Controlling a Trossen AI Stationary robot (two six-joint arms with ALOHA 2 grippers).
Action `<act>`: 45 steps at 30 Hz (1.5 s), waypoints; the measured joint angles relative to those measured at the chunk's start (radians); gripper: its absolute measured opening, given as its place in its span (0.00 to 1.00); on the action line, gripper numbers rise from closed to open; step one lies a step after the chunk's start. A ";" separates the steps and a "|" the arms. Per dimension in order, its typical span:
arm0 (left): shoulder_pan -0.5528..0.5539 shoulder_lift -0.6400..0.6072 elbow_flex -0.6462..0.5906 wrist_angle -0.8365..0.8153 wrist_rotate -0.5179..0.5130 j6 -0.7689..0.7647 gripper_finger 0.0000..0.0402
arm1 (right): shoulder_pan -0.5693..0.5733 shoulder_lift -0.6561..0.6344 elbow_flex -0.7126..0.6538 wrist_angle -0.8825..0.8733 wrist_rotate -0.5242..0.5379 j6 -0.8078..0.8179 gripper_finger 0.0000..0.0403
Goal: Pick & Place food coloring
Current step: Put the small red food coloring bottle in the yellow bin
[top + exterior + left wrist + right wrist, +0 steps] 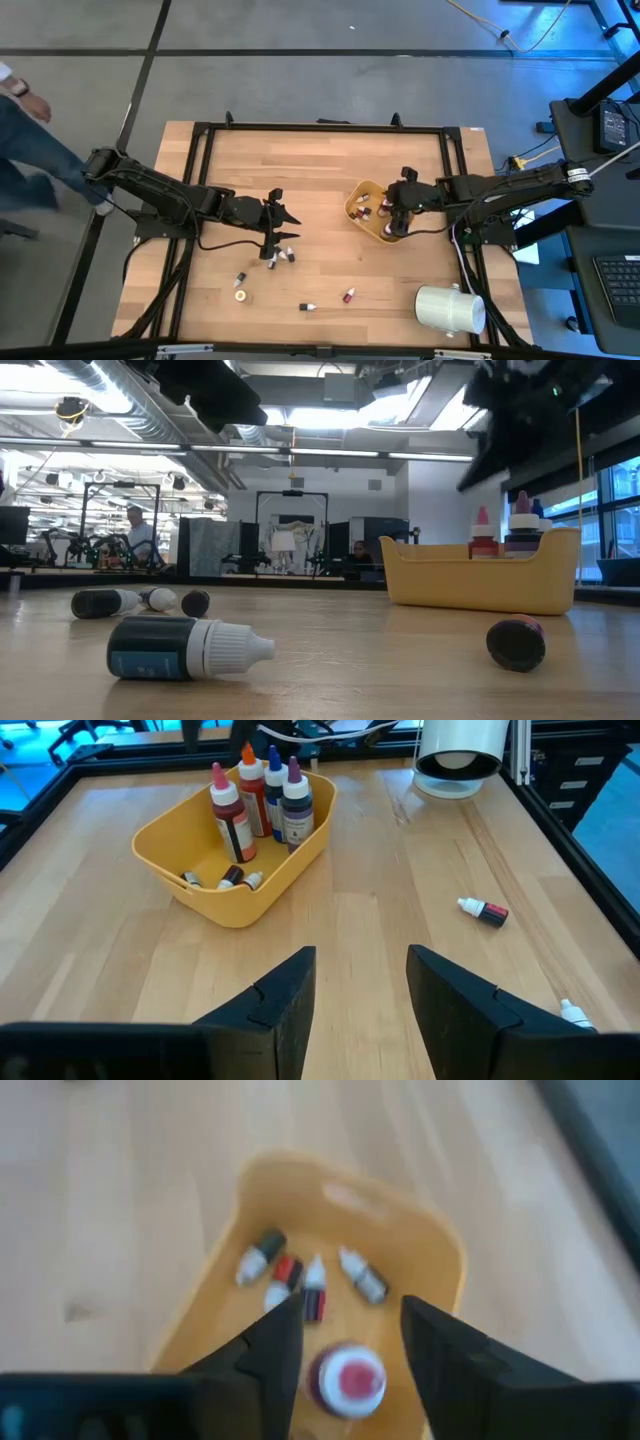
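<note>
We find the right gripper above the yellow bowl, its fingers parted with a red-capped bottle standing between them; whether they touch it we cannot tell. Four small food coloring bottles lie on the bowl floor. The left gripper hovers left of the bowl, parted and holding nothing. Loose bottles lie on the table nearer us; a white cylinder rests at the near right.

The worktop is pale planked wood with a smooth matt finish. The yellow bowl looks like smooth, slightly glossy plastic.
</note>
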 joint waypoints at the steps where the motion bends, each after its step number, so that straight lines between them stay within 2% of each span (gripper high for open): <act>1: 0.000 0.000 0.000 0.000 0.000 0.000 0.38 | 0.000 0.000 0.027 -0.008 0.000 -0.015 0.47; 5: 0.000 0.000 0.000 0.011 0.000 0.000 0.38 | 0.003 0.000 0.124 -0.028 -0.008 -0.039 0.60; 11: 0.000 0.000 0.000 0.037 0.000 0.001 0.39 | 0.037 -0.001 0.122 0.162 -0.153 -0.009 0.71; 23: 0.000 0.000 0.000 0.056 0.050 -0.028 0.56 | 0.090 0.011 0.036 0.257 -0.166 -0.057 0.71; 28: 0.000 0.001 0.000 0.046 0.084 -0.030 0.56 | 0.089 0.018 0.035 0.259 -0.095 -0.053 0.70; 33: -0.018 0.057 0.007 0.019 0.090 0.064 0.55 | 0.089 0.025 0.035 0.287 -0.092 -0.058 0.70; 38: -0.018 0.177 0.100 -0.132 0.161 0.097 0.53 | 0.089 0.026 0.035 0.308 -0.091 -0.079 0.70; 45: -0.019 0.355 0.273 -0.466 0.164 0.268 0.49 | 0.088 0.027 0.035 0.347 -0.091 -0.077 0.70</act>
